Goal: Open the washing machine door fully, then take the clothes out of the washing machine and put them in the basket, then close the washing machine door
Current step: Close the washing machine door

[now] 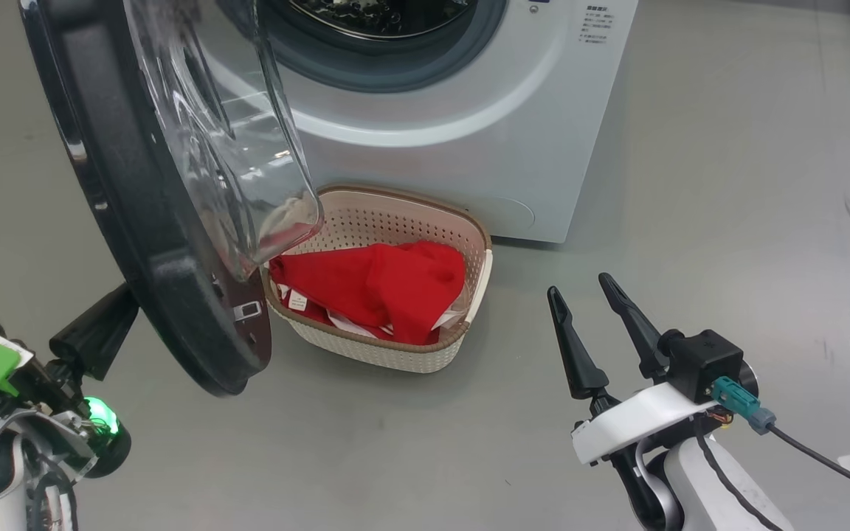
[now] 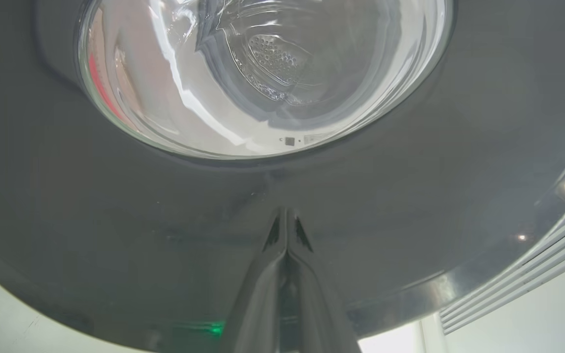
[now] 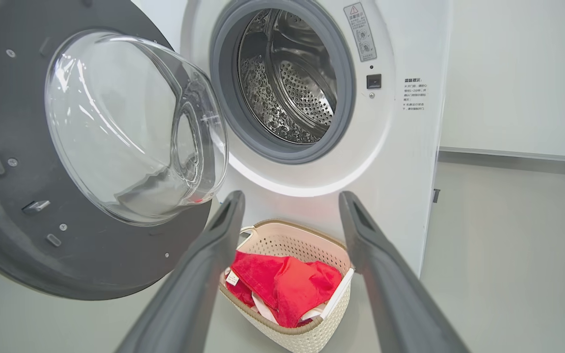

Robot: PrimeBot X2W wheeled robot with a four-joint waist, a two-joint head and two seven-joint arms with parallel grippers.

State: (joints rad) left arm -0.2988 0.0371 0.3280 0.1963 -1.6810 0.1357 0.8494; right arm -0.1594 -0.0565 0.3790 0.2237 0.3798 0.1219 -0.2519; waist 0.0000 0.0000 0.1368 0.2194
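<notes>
Behind the washing machine door (image 1: pixel 152 295), the pinched-together, empty left gripper (image 2: pixel 286 230) presses its outer face. With the clothes (image 1: pixel 373 284) in the basket (image 1: pixel 395 354), closing is underway; next, push it shut. The right gripper (image 1: pixel 591 310) is spread wide, empty.

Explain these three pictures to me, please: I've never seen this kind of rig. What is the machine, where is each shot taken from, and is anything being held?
It is a wheeled robot with two arms. The head view looks down from its head; the two others come from cameras on its wrists, looking along the fingers. On the floor stands a white washing machine, its steel drum looking empty as far as it shows. Its round black door hangs open. In front sits a cream basket holding the red clothes. The left end effector is shut, its tips at the door's dark outer face, seemingly to push it; contact is not certain. The right end effector is open, holds nothing and hangs above the floor to the right of the basket.
</notes>
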